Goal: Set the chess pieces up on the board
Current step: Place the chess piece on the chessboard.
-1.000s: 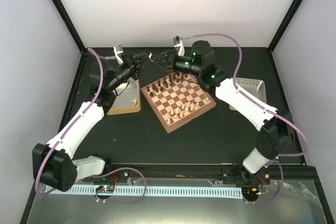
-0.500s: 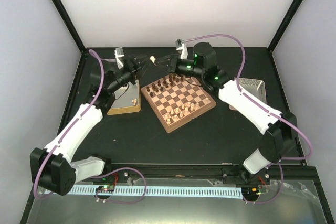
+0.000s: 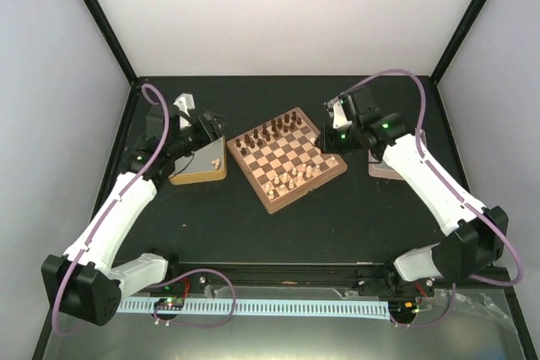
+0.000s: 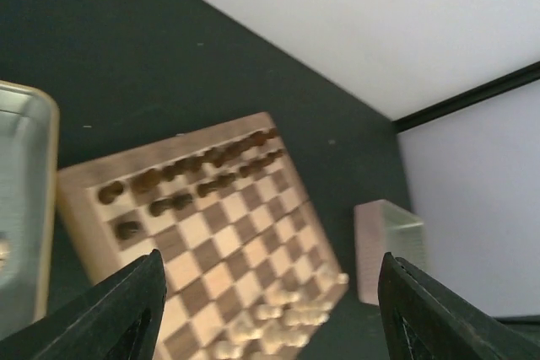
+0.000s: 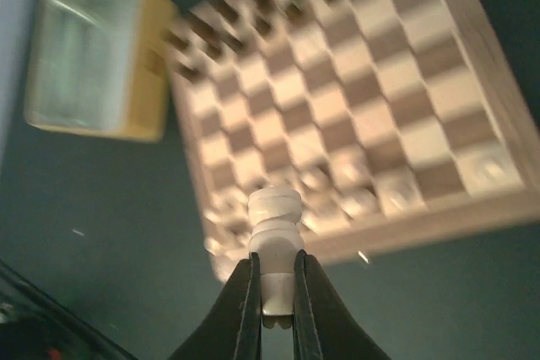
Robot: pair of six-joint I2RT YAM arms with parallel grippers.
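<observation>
Cream chess piece has changed hands. The right end effector is now clamped narrow on its upper end and has swung to the right corner of the board. The left end effector has spread wide, empty, and drawn back left of the board. The judged next step is placement among the pale pieces. Blur in the right wrist view hides which squares are vacant. In the top view, the right arm covers most of the silver tray right of the board.
</observation>
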